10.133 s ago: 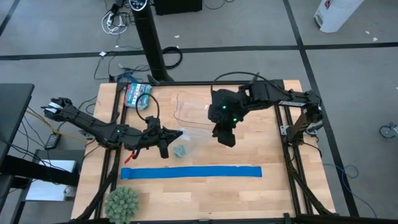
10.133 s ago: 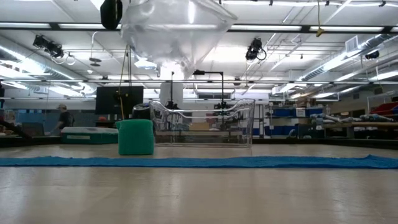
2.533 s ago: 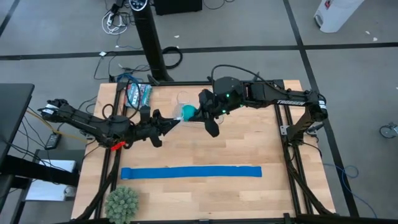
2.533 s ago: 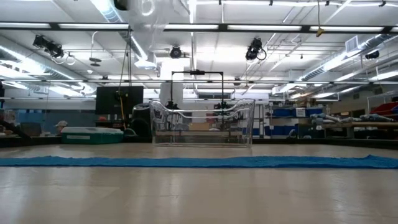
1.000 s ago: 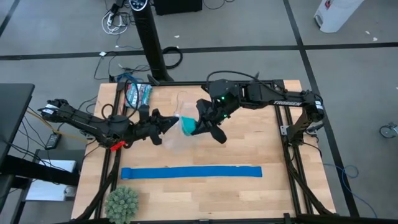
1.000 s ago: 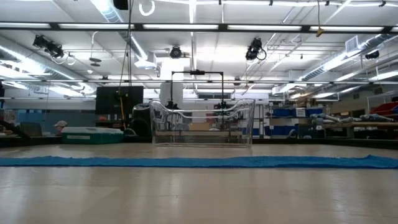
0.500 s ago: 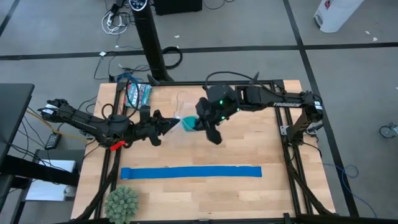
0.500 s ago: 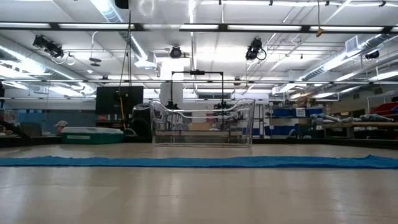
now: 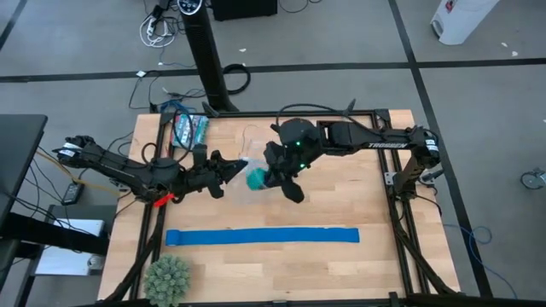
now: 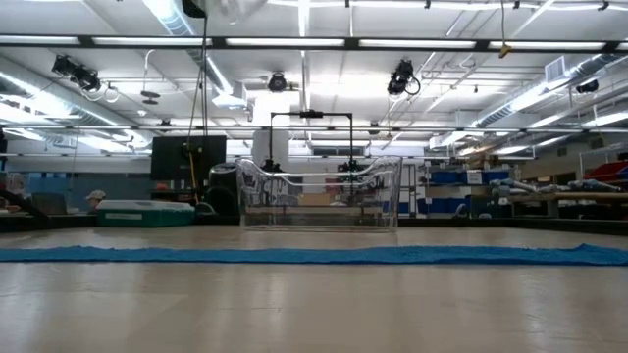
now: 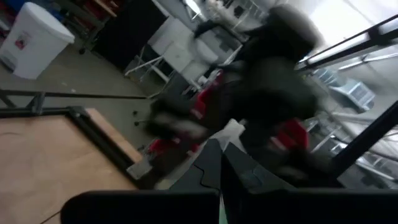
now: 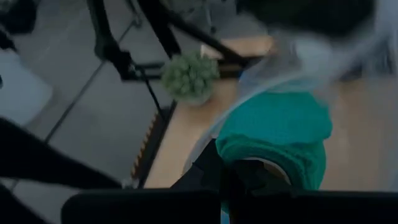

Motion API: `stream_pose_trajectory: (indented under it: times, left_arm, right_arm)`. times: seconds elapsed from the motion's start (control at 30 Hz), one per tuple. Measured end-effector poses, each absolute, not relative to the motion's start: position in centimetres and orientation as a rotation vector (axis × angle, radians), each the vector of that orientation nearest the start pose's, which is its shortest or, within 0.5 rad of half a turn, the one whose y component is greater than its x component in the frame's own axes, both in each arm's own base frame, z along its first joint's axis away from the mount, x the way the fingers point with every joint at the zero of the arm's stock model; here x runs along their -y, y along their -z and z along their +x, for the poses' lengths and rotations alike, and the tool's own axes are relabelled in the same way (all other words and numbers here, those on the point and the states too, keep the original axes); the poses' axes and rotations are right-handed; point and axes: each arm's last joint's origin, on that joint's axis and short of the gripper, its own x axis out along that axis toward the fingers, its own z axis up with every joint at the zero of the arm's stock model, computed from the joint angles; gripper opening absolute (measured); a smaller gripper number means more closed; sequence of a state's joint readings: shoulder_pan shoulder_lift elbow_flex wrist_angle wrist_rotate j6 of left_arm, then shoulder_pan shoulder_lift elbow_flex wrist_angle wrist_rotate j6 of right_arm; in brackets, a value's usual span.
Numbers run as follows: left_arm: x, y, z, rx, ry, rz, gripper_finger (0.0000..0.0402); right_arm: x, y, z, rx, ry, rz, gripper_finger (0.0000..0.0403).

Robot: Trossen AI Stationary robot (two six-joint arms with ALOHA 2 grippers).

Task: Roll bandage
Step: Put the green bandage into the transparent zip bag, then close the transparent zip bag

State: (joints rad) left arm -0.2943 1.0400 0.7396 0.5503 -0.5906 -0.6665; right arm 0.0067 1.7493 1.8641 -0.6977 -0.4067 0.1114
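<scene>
The bandage is a small teal roll inside a clear plastic bag. My left gripper holds the bag up above the middle of the table. My left gripper is shut on the bag's left side. My right gripper is shut on the roll. The low view shows neither gripper nor the roll. My left gripper pinches an edge of the clear film between its two fingers, coming roughly level from the table's left. The bag is lifted clear of the table. My right gripper pinches the teal roll, slanting down from the far right. The roll is held clear of the table.
A long royal-blue strip lies flat across the near part of the table. A green spiky ball sits at the near left corner. A packet lies at the far left, and a clear box stands toward the far edge.
My right gripper has shifted a little toward the table's left and tipped upward. The teal roll in the bag has been lifted off the table. My left gripper has stayed shut on the bag, and my right gripper has closed on the roll.
</scene>
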Motion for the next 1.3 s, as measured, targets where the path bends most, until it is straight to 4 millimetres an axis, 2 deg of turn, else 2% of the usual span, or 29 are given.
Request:
stream_pose_trajectory:
  times: [0.07,0.2,0.27,0.5,0.63,0.77,0.93,1.1,1.3]
  left_arm:
    - [5.1,-33.6,22.4,0.312,-0.208,-0.766,0.0003]
    - [5.1,-33.8,22.5,0.337,-0.197,-0.771,0.0003]
    - [5.1,-33.8,22.5,0.338,-0.197,-0.771,0.0003]
    - [5.2,-33.7,22.5,0.327,-0.198,-0.765,0.0003]
    - [5.2,-33.7,22.5,0.324,-0.199,-0.762,0.0003]
    - [5.2,-33.7,22.5,0.325,-0.199,-0.762,0.0003]
    - [5.1,-33.7,22.5,0.33,-0.2,-0.765,0.0003]
    - [5.1,-33.8,22.5,0.332,-0.2,-0.766,0.0003]
    - [5.1,-33.7,22.5,0.329,-0.2,-0.764,0.0003]
  right_arm:
    - [-1.4,-40.4,38.5,-0.541,-0.353,0.228,0.0]
    - [-1.3,-40.4,38.5,-0.536,-0.387,0.232,0.0015]
    - [-1.6,-40.2,38.3,-0.561,-0.4,0.226,0.0039]
    - [-1.4,-39.8,37.9,-0.635,-0.378,0.284,0.0168]
    - [-0.8,-40.6,36.9,-0.638,-0.329,0.283,0.0206]
    - [0.0,-41.4,35.7,-0.636,-0.274,0.295,0.0208]
    - [0.6,-42.7,34.1,-0.61,-0.19,0.251,0.0191]
    - [0.6,-44.0,33.2,-0.539,-0.187,0.208,0.0175]
    - [-0.1,-45.9,33.8,-0.339,-0.219,0.128,0.017]
